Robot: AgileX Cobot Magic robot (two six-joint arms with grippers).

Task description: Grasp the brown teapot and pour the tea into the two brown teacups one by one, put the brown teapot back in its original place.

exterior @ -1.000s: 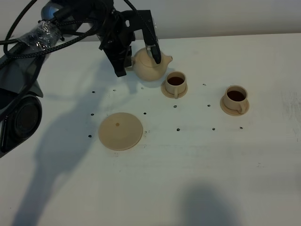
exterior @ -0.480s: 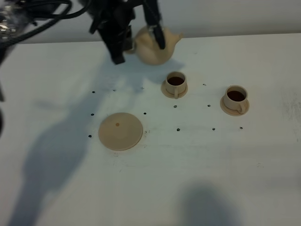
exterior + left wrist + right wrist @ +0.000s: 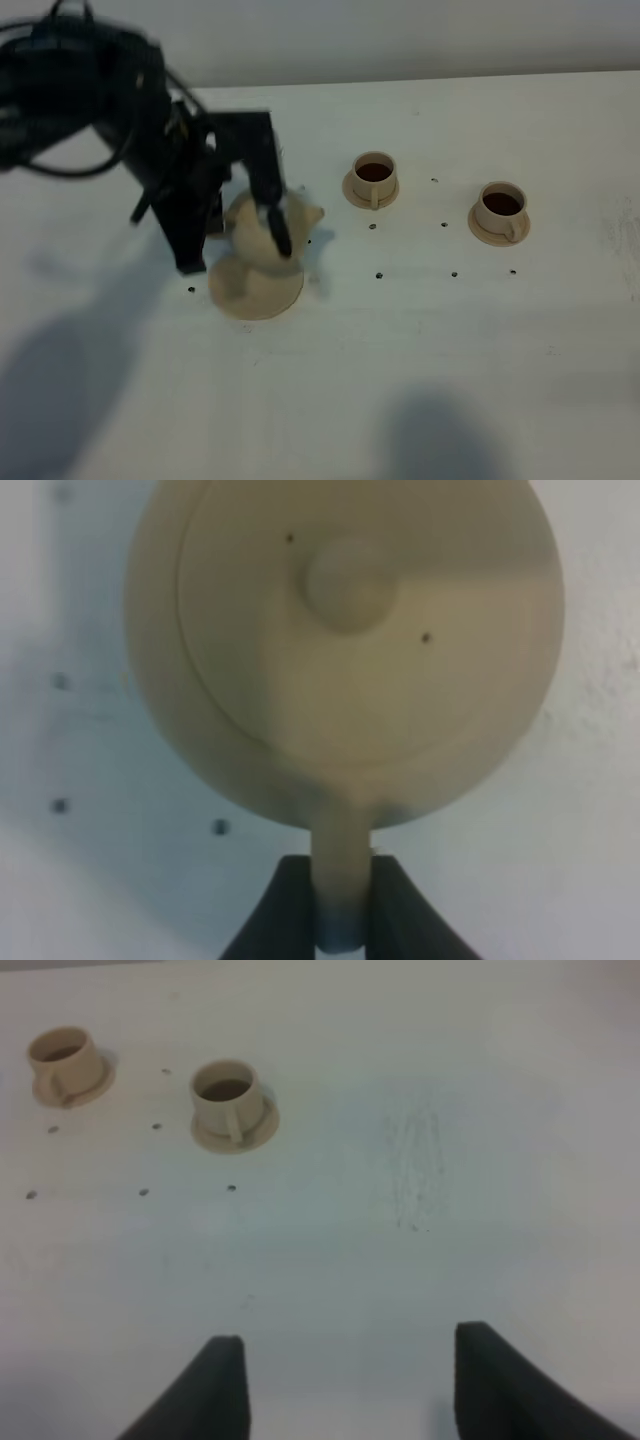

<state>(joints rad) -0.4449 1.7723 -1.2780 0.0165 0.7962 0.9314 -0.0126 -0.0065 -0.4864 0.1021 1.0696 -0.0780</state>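
Note:
The brown teapot point(image 3: 258, 232) hangs upright over the far part of the flat round saucer point(image 3: 255, 292), its original place. I cannot tell whether pot and saucer touch. My left gripper point(image 3: 272, 232) is shut on the pot's loop handle. The left wrist view looks down on the teapot point(image 3: 340, 680) and its knobbed lid, with the handle pinched in the left gripper point(image 3: 342, 920). The two brown teacups point(image 3: 375, 176) point(image 3: 500, 206) stand on small saucers to the right, both dark with tea. My right gripper point(image 3: 350, 1390) is open over bare table, with both teacups point(image 3: 65, 1058) point(image 3: 228, 1098) far ahead of it.
The white table point(image 3: 420, 360) carries several small dark dots around the cups and saucer. The left arm's dark body and cables point(image 3: 90, 110) reach in from the back left. A shadow lies at the front edge.
The left gripper has carried the teapot from the back of the table, near the nearer cup, forward and left to above the large saucer. Cups and right gripper have not moved.

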